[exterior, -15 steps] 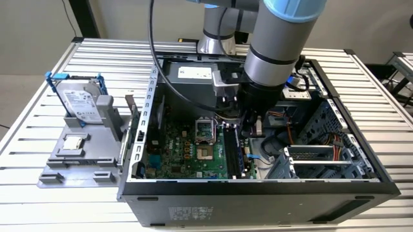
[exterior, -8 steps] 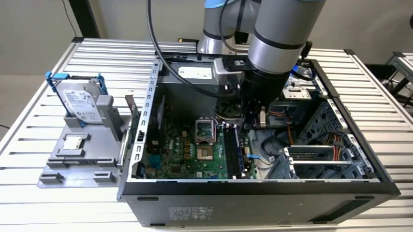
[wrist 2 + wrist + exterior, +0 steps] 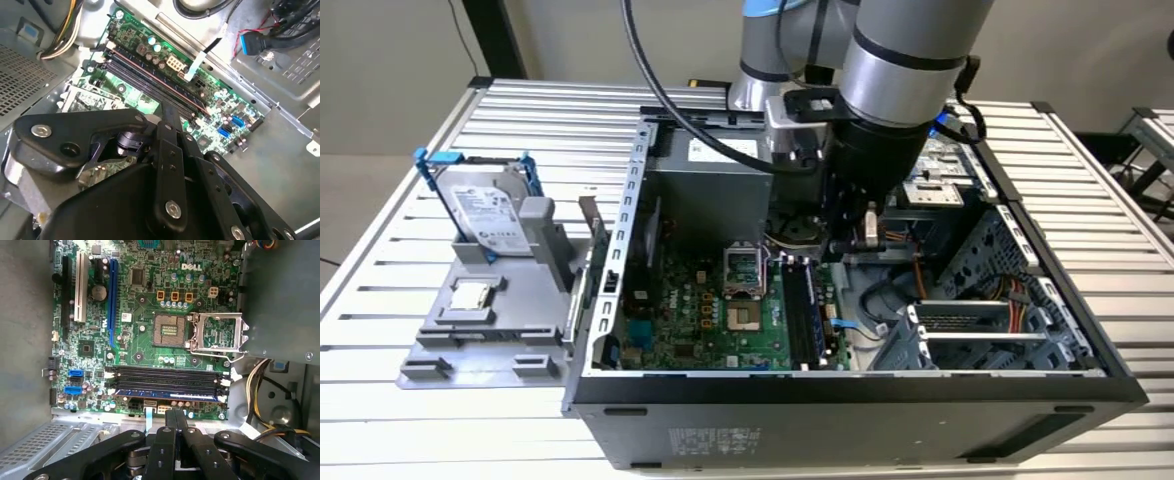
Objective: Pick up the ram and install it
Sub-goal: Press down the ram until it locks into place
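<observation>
Now | ram [image 3: 165, 395] seated in motherboard [image 3: 150, 340] slot | fingers [image 3: 175, 422] closed, empty, just beside it

Hard drive [image 3: 491, 212] upright, apparently, beside open computer case [image 3: 854, 395].

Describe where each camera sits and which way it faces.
Exterior view: high, looking down into the open black computer case; grey robot arm shows.
First wrist view: on the arm, facing the green motherboard; black gripper shows.
Second wrist view: on the arm, slanting across that board; gripper shows.
Both wrist views share long black memory slots.
</observation>
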